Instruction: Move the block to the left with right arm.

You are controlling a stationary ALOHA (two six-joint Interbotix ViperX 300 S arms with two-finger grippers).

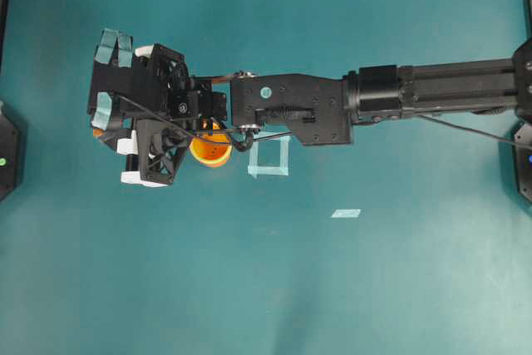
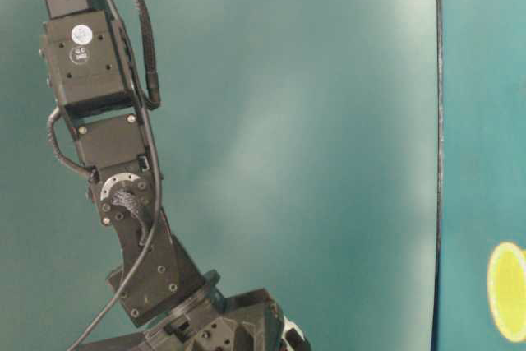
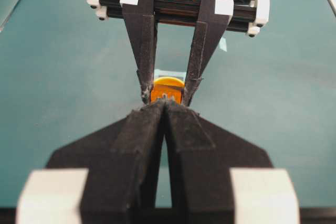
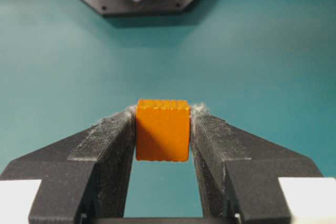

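Teal mat (image 4: 273, 51); fuzzy-padded right pincer (image 4: 163, 115) clamps grooved block (image 4: 163, 129).

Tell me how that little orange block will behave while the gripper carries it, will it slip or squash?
The block looks rigid: its edges stay square between the right gripper fingers. Its flat sides meet the pads squarely, so slipping seems unlikely. With flat faces it probably won't roll once set down on the table.

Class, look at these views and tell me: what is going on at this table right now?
The right gripper is shut on the orange block, one finger pressed to each side. In the overhead view the right arm reaches across to the left part of the teal table, past an orange cup and a tape square. The left gripper sits shut, facing the block from its own side.
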